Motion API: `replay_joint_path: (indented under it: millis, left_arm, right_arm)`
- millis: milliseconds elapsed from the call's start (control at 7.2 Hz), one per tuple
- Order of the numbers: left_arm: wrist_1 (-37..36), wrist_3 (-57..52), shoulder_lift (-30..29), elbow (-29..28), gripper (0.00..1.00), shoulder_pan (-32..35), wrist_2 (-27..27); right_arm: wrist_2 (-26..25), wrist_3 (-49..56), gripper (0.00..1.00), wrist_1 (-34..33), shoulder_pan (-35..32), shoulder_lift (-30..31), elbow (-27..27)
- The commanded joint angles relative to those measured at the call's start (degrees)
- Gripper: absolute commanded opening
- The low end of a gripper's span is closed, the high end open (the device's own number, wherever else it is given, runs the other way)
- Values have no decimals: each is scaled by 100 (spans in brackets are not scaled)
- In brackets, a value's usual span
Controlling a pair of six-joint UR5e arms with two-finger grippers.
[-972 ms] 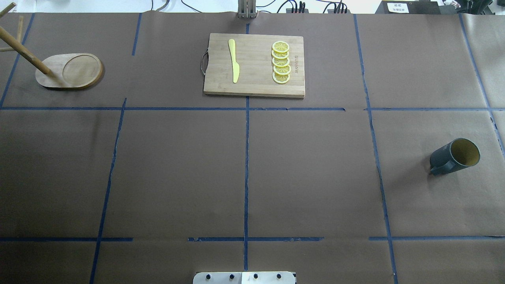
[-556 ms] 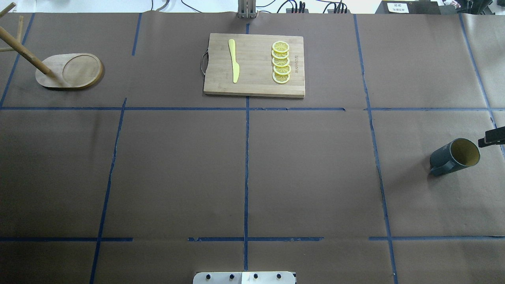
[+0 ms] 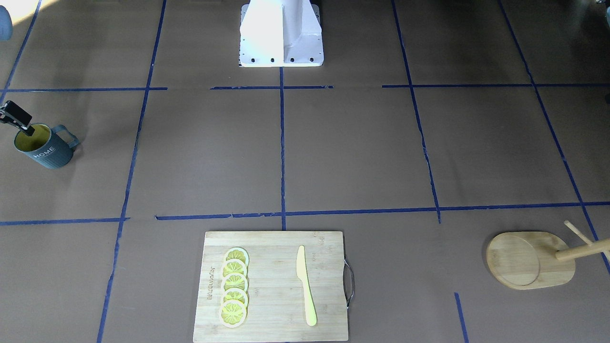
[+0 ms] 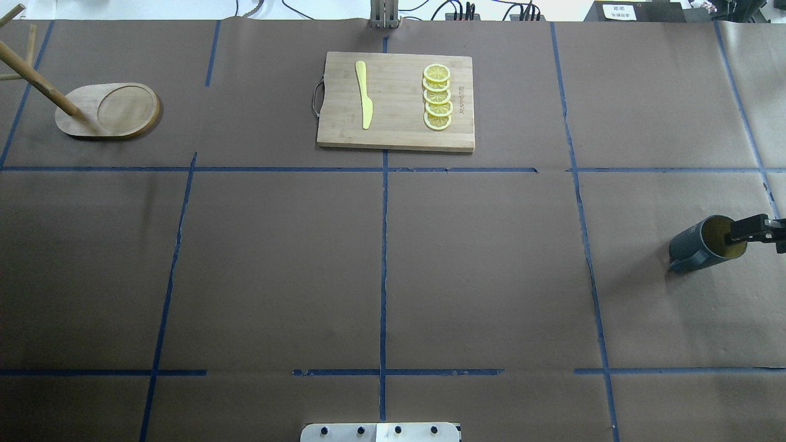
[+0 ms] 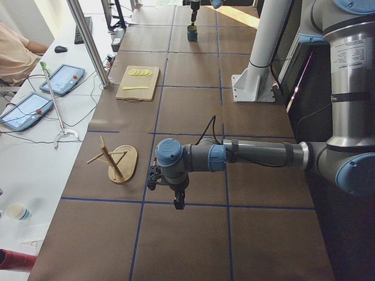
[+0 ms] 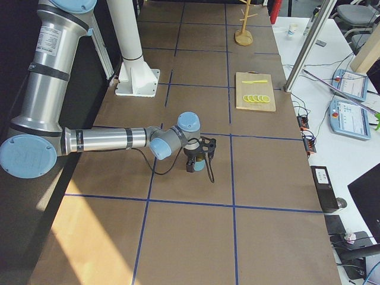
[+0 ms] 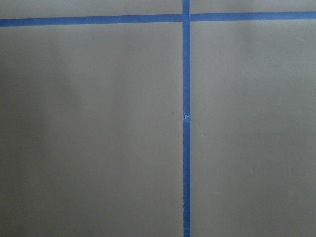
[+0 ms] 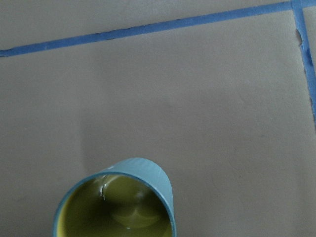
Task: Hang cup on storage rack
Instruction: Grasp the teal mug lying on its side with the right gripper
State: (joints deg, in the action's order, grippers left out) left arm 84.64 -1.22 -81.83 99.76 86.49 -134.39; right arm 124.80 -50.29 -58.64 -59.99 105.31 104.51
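Overhead exterior view has the cup (image 4: 706, 244) standing upright near the table's (image 4: 479, 258) right end, handle turned toward the robot and the table's middle. The right gripper (image 4: 748, 231) reaches in from the edge, with one dark finger lying across the rim over the yellow inside. The jaws are apart, and nothing shows them pinching the wall. The nearest risk is that finger: if it drops off-centre it could strike the rim and tip or shove the cup toward the table's end. A pinch on the thin wall alone may also let the cup swing or slip once lifted, leaving the handle badly turned. The rack (image 4: 107, 110) sits at the far left corner, well apart from the cup, so a long carry or a hand-over seems likely, and either could end in a drop. Its pegs look thin and its stand light, so a misaligned handle might miss a peg or push the rack over. The left gripper (image 5: 174, 196) hangs over bare paper near the rack, and whether it is apart or closed I cannot tell.
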Motion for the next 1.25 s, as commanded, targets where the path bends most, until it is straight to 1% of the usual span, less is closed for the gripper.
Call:
replay_joint_path:
  millis: [0,139,278,417,556,694,972,1111]
  left_arm:
    - [0,-1,0,0,100,0,1]
    - [9,-1,0,0,100,0,1]
    - [0,-1,0,0,100,0,1]
    - [9,-1,0,0,100,0,1]
    - [0,-1,0,9,100,0,1]
    - [0,-1,0,9,100,0,-8]
    - [0,-1,0,9,100,0,-8]
    - [0,-1,0,17,100,0,-8]
  right_arm:
    - [-113,-181,96,11,189,-89,-168]
    - [-166,-356,94,11,285,-124,-177]
    - [-254,-576,89,11,390,-194,-229]
    - [-246,-665,72,2,435,-264,-273]
    - [-237,-753,27,11,435,-274,-273]
    - [-237,-754,17,20,435,-274,-256]
    - [-228,-771,1,20,435,-282,-142]
    - [-176,-797,0,2,435,-283,67]
